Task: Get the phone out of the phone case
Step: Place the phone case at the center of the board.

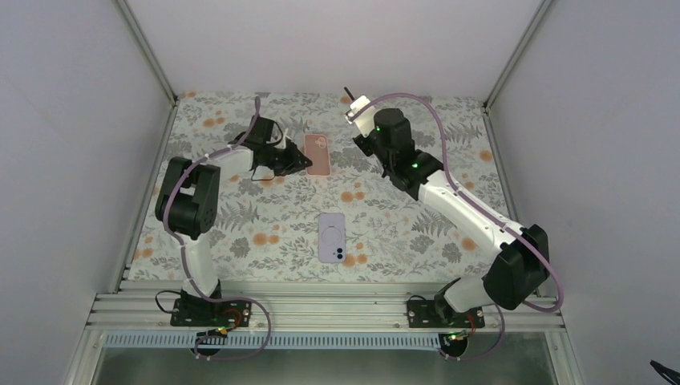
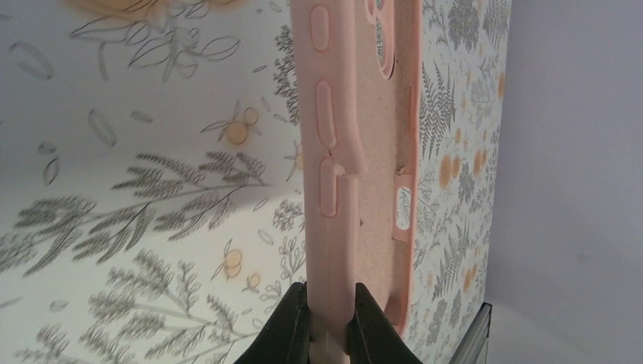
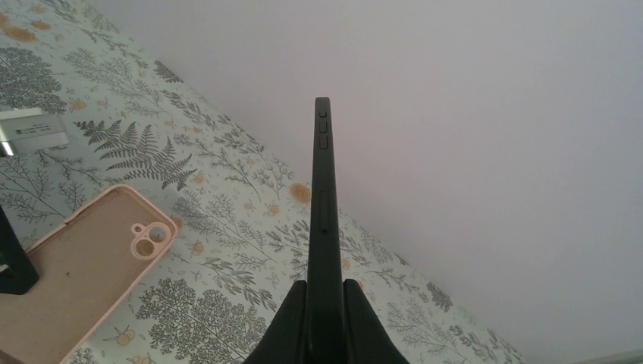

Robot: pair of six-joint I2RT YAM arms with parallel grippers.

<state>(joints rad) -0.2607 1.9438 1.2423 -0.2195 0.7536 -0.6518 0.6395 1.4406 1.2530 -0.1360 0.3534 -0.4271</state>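
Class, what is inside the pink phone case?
Nothing: the pink phone case is empty, its camera cutout showing. The phone is out, pinched edge-on in the right gripper. The left gripper covers a little of one side wall.

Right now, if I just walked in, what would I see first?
The empty pink phone case at the far middle of the flowery table, its edge pinched by the left gripper. Beside it, the right gripper holds a thin black phone up in the air, edge-on. A lilac phone-shaped thing lies alone nearer the arms.
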